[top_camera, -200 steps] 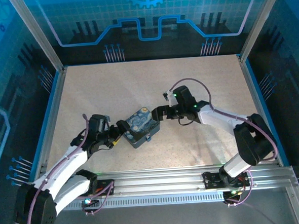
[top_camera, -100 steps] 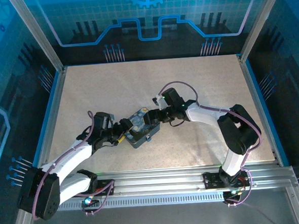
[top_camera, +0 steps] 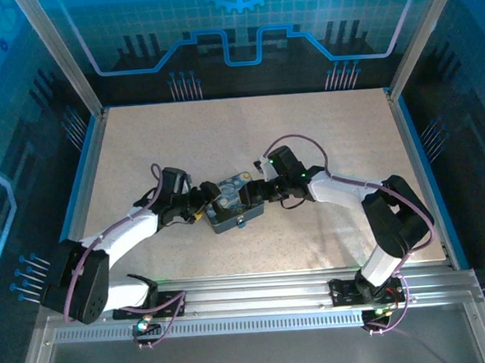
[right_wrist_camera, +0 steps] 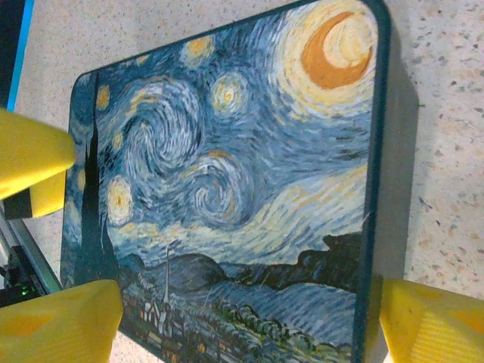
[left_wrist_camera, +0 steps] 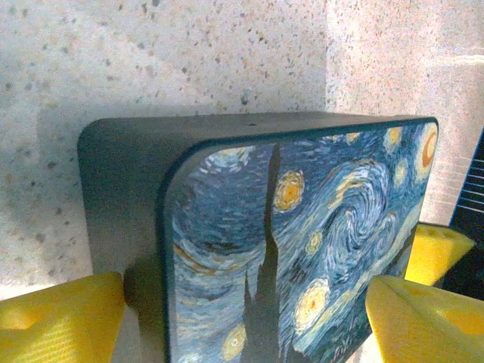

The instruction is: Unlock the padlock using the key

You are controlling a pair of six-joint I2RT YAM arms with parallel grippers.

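The tin (top_camera: 229,197) has now been straddled by the left tool (top_camera: 203,210) and right tool (top_camera: 256,194), both spread wide; grip cannot be told. The padlock (top_camera: 240,223) at 6 o'clock is left untouched.

**White Arms, Yellow Tips**

The left arm (top_camera: 122,234) and right arm (top_camera: 342,193) wear white shells, black joints and looping purple cables (top_camera: 293,137). The left pincer (left_wrist_camera: 242,318) and right pincer (right_wrist_camera: 246,324) end in blunt yellow fingertips (left_wrist_camera: 427,321).

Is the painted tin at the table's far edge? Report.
No, the painted tin lies toward the table's near side, well short of the far edge.
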